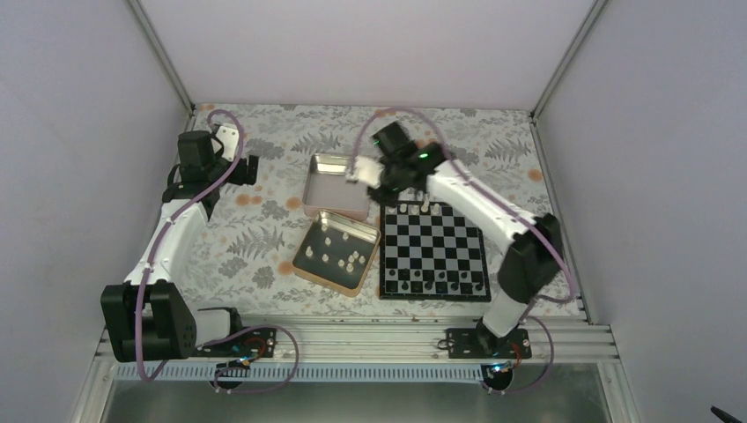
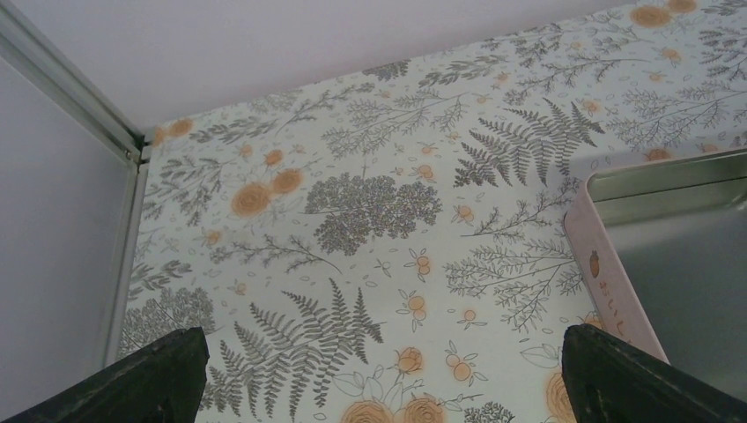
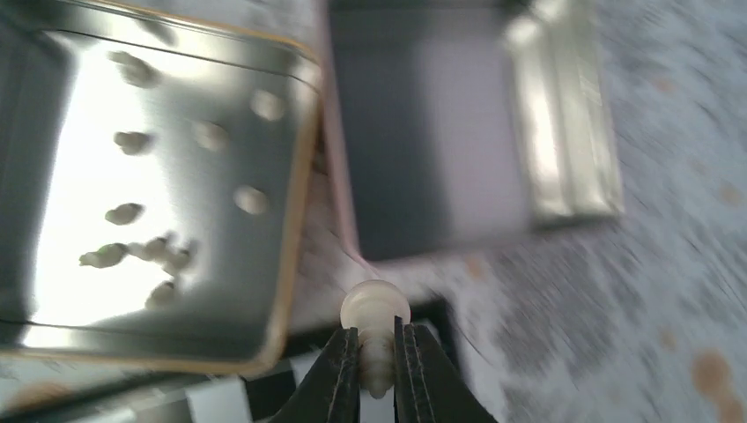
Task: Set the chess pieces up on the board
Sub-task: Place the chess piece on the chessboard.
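We note the right claw (image 3: 376, 351) clamped on a cream piece (image 3: 375, 306) near the board (image 1: 433, 251) for placing; left claw (image 2: 380, 386) apart

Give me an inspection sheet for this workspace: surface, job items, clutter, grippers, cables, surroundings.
Surface: fern-patterned table cover.
Job's things: black-and-silver chequered chessboard; few cream-white chess pieces on its far row, more in the gold-rimmed metal tin; dark pieces along its near row.
Clutter: second square metal tin, nothing seen inside.
Grippers: left gripper open above the cover; right gripper shut on one cream-white chess piece.
Cables: purple cables along both arms.
Surroundings: pale walls; aluminium rail at near edge.
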